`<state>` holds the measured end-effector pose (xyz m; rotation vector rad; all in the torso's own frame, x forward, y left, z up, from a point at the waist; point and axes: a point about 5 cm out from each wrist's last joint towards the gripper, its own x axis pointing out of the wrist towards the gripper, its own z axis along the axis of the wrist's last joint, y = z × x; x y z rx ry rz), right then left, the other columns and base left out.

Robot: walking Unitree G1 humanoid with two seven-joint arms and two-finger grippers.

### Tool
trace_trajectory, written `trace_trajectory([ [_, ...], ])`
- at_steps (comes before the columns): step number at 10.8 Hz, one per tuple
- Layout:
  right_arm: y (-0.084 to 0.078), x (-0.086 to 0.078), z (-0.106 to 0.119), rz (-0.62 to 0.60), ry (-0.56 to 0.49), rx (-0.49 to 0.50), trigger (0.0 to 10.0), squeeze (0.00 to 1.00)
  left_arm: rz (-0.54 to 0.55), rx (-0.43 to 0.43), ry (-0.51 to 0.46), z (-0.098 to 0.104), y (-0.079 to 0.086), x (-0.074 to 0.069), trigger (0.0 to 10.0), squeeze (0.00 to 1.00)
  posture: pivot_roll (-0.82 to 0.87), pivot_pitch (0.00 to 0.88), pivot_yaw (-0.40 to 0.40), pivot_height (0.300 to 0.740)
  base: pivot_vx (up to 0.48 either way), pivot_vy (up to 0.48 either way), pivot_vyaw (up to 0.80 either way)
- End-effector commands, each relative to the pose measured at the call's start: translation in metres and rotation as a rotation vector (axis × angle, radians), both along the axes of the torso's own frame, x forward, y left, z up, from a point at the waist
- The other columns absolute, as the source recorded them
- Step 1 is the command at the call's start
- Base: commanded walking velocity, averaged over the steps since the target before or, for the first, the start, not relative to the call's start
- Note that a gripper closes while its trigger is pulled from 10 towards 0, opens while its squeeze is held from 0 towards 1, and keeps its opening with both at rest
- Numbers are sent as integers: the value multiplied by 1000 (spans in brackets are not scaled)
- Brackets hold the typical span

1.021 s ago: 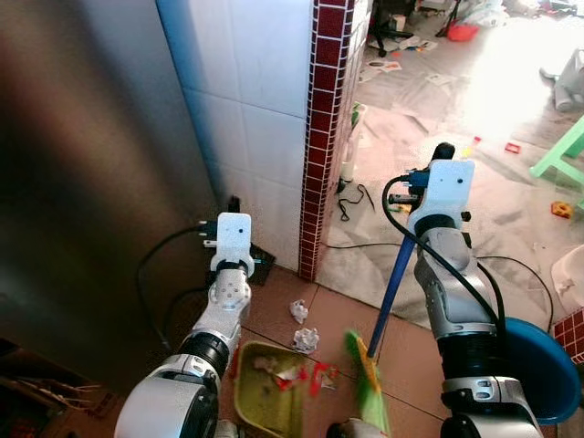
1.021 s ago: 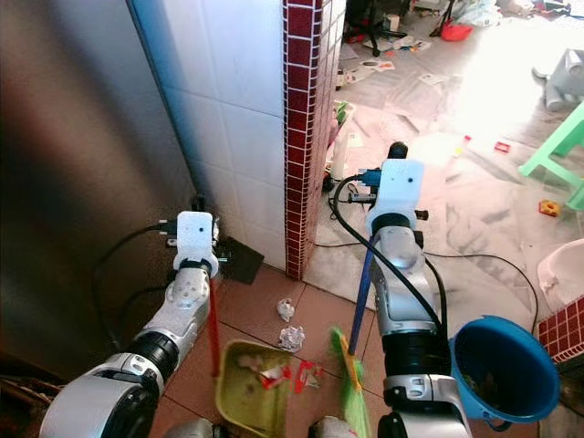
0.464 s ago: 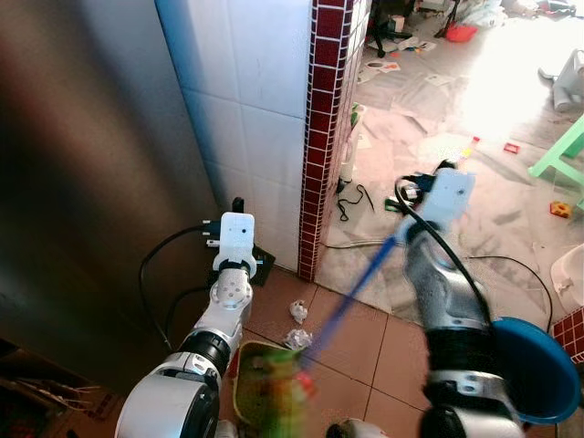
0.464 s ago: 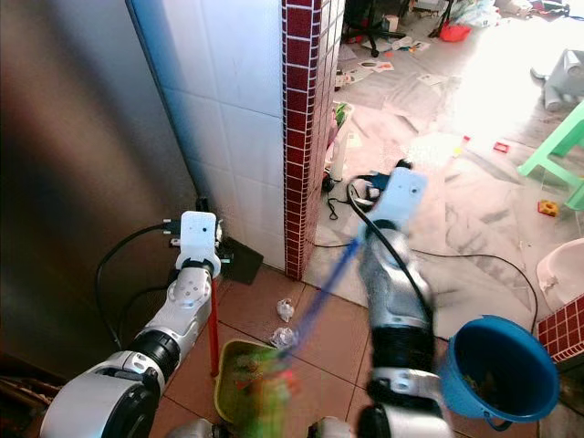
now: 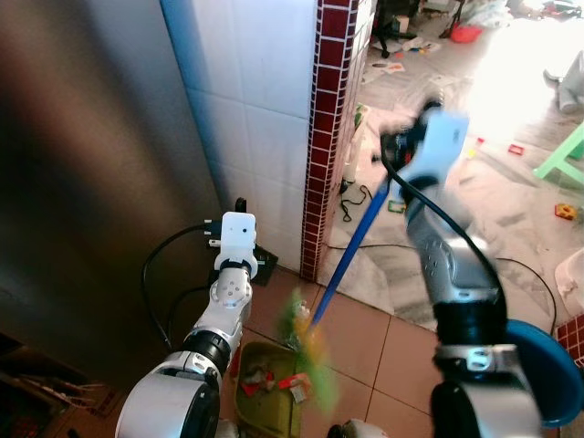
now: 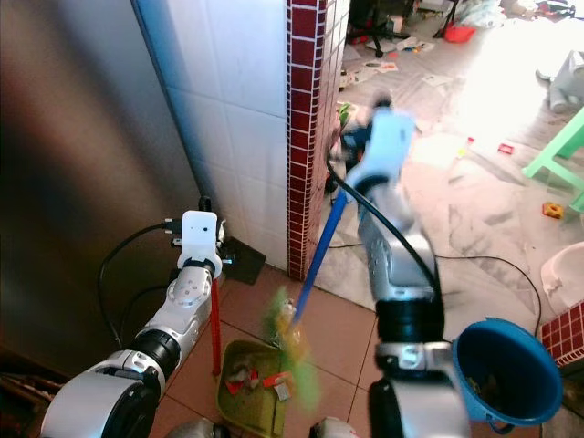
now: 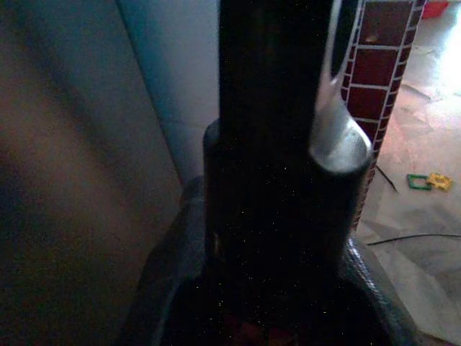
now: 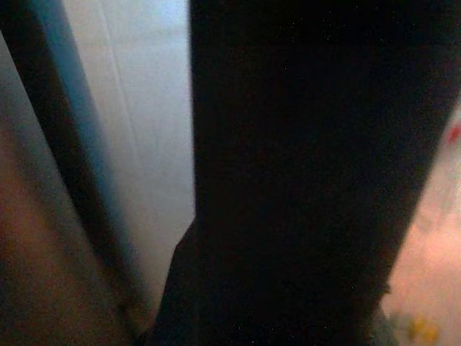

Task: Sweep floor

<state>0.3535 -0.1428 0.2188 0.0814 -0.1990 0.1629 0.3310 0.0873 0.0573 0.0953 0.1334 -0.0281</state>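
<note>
By the tiled corner, right hand (image 5: 411, 146) blurred, grip unclear, broom (image 5: 351, 251) over dustpan (image 5: 265, 392), left hand's (image 5: 235, 214) grip hidden.

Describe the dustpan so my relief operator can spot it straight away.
Start at the dark red tiled pillar edge and drop to the terracotta floor tiles at its foot. The dustpan lies there by the robot's left arm, an olive-green tray under the blurred green broom head. It alone holds red and white scraps and has an upright red handle.

Lived-in home: tiled wall (image 5: 265, 82), littered floor (image 5: 438, 91), green stool (image 5: 568, 153)
</note>
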Motion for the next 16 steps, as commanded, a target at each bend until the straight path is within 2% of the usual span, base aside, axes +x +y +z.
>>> trace_trajectory([
  [1, 2, -6, 38, 12, -198, -37, 10000, 0, -21, 2, 67, -11, -3, -5, 10000, 0, -127, 5, 29, 740, 0, 0, 0],
  [2, -2, -9, 46, -27, -271, -113, 10000, 0, -44, -27, 73, -11, -6, -5, 10000, 0, -130, 1, 29, 740, 0, 0, 0],
  [4, -16, -10, 23, -114, -222, -198, 10000, 0, -148, -126, 53, -2, -21, -4, 10000, 0, -128, 0, 26, 740, 0, 0, 0],
  [5, -22, -13, 7, -148, -178, -233, 10000, 0, -161, -130, 26, 2, -22, -3, 10000, 0, -125, 2, 26, 740, 0, 0, 0],
  [6, -26, -16, -8, -186, -120, -265, 10000, 0, -150, -133, 14, 3, -19, -4, 10000, 0, -122, 7, 27, 740, 0, 0, 0],
  [8, -29, -22, -56, -266, 120, -273, 10000, 0, -112, -145, 61, -8, -9, -8, 10000, 0, -123, 10, 32, 740, 0, 0, 0],
  [9, -28, -24, -72, -276, 229, -235, 10000, 0, -115, -138, 54, -5, -9, -6, 10000, 0, -123, 8, 32, 740, 0, 0, 0],
  [10, -26, -24, -75, -270, 251, -211, 10000, 0, -117, -134, 49, -5, -9, -6, 10000, 0, -123, 8, 32, 740, 0, 0, 0],
  [11, -19, -22, -74, -252, 281, -95, 10000, 0, -104, -129, 50, -5, -8, -6, 10000, 0, -124, 7, 30, 740, 0, 0, 0],
  [12, -14, -18, -65, -229, 262, 50, 10000, 0, -93, -123, 52, -5, -7, -6, 10000, 0, -122, 8, 25, 740, 0, 0, 0],
  [14, -7, -13, -40, -185, 167, 195, 10000, 0, -72, -122, 58, -5, -5, -5, 10000, 0, -124, 12, 23, 740, 0, 0, 0],
  [16, -6, -12, -24, -154, 99, 201, 10000, 0, -64, -157, 56, -5, -6, -5, 10000, 0, -125, 20, 21, 740, 0, 0, 0],
])
